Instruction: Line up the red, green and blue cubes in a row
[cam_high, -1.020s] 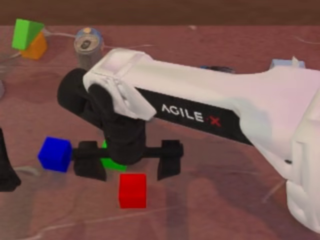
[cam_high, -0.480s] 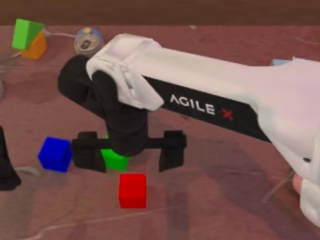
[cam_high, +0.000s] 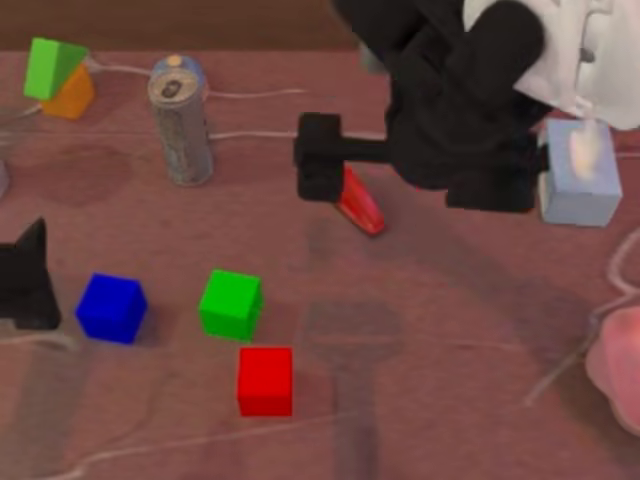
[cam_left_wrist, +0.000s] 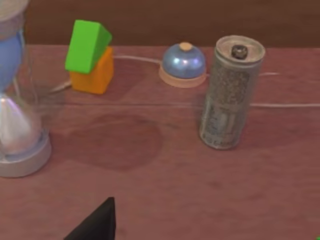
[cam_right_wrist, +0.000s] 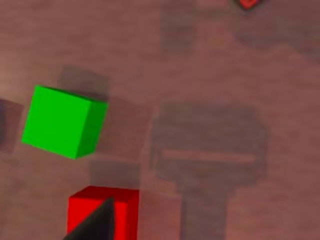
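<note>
Step in hand: green cube (cam_high: 230, 305) set down; right end effector (cam_high: 415, 170) raised clear at upper centre of the top view, fingers spread wide, holding nothing.
Blue cube (cam_high: 111, 308): lower left of frame, on the surface (cam_high: 450, 400), near the green one with a gap between.
Red cube (cam_high: 265, 380): just below and right of the green cube, out of line with the other two.
Row status: judged incomplete; blue and green level, red sitting lower.
Next move: probably the left arm coming in over the blue and green cubes while the right withdraws.
Left end effector (cam_high: 28, 275): moving at left edge, finger state not discernible.
Change from earlier frames: right arm, then low with fingers straddling the green cube, now lifted away toward upper right; all three cubes unmoved.
</note>
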